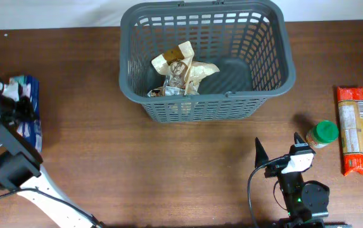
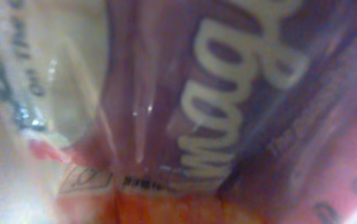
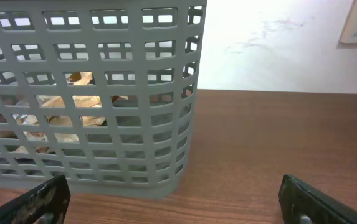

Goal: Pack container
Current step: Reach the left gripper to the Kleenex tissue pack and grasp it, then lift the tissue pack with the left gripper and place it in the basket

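The container (image 1: 200, 107), a dark grey slotted basket, stands at the back centre with crumpled tan snack wrappers (image 1: 181, 69) inside. My left gripper (image 1: 13, 106) is at the far left, down on a blue-and-white plastic package (image 1: 30, 95). That package (image 2: 215, 93) fills the left wrist view, blurred, and hides the fingers. My right gripper (image 1: 278, 144) rests near the front right, open and empty. In the right wrist view the right gripper (image 3: 175, 208) faces the container's (image 3: 91, 93) slotted wall across bare wood.
A small jar with a green lid (image 1: 324, 134) stands right of my right gripper. An orange pasta packet (image 1: 353, 130) lies at the far right. The table is dark brown wood (image 1: 137, 164).
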Robot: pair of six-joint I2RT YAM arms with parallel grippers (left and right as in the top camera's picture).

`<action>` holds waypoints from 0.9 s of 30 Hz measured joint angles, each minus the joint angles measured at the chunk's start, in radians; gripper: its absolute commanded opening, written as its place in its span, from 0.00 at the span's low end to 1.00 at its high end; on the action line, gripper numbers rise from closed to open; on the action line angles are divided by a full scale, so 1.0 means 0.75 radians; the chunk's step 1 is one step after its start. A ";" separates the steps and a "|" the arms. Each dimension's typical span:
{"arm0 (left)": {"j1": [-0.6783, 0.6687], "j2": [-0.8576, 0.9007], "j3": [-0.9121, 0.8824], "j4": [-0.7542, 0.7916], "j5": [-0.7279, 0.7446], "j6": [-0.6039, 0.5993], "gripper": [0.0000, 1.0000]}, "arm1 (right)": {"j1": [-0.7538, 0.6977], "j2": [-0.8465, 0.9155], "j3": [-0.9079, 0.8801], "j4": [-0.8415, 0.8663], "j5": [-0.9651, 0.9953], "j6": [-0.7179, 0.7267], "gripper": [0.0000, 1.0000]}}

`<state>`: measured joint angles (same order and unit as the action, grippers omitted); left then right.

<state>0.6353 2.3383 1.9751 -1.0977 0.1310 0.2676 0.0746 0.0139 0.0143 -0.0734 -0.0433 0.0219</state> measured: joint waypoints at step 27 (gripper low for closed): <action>-1.124 -0.255 1.137 -0.094 0.416 -0.010 0.02 | 0.000 0.000 0.000 0.000 -0.001 0.001 0.99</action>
<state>-0.2073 2.1468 2.8277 -1.1679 0.4431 0.2604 0.0746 0.0139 0.0143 -0.0734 -0.0437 0.0223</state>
